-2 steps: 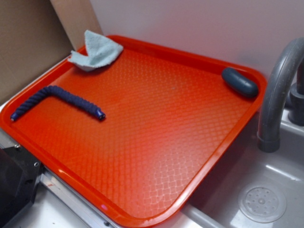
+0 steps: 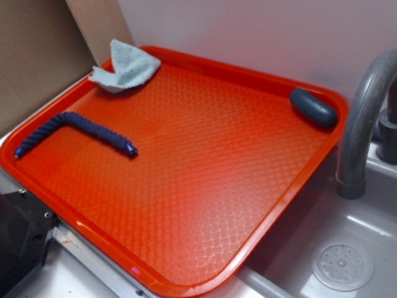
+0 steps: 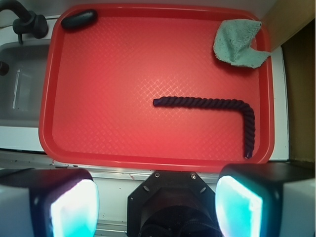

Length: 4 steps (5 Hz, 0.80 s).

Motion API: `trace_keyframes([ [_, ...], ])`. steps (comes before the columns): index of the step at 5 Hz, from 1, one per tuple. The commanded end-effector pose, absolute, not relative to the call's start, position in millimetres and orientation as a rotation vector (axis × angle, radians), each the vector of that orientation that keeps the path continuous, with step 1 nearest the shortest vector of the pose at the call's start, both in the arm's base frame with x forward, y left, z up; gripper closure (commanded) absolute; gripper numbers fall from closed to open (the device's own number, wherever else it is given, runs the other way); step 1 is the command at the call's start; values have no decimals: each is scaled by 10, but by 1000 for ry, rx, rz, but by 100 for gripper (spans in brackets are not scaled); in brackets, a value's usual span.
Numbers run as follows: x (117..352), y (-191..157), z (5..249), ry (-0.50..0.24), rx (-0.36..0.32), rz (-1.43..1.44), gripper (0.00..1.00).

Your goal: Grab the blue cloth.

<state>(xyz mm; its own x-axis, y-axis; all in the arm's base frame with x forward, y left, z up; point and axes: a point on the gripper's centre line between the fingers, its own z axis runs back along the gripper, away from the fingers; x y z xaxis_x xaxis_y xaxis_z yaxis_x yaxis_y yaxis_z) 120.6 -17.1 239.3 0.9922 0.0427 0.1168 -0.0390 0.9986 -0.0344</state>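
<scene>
My tool (image 3: 154,200) is spread wide, gripping nothing, hovering above the red tray's (image 2: 205,186) near edge. Blue cloth (image 3: 238,42) sits in the tray's far corner, draped over the rim.

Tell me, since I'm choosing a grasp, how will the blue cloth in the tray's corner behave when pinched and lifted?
The blue cloth looks like soft, fuzzy terry lying in folds, so it will probably droop and hang limp rather than hold shape. It seems thin and light, likely lifting easily. One edge drapes over the tray rim, so it may drag slightly. The open fingers should grip its nap without slipping.
</scene>
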Motion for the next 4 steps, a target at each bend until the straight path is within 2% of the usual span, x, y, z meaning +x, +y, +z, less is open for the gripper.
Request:
trace_keyframes([
  [1,2030,271,1572,-176,-8,475,0],
  [2,2286,524,1249,-230,-35,548,0],
  [4,2286,524,1249,-230,-35,548,0],
])
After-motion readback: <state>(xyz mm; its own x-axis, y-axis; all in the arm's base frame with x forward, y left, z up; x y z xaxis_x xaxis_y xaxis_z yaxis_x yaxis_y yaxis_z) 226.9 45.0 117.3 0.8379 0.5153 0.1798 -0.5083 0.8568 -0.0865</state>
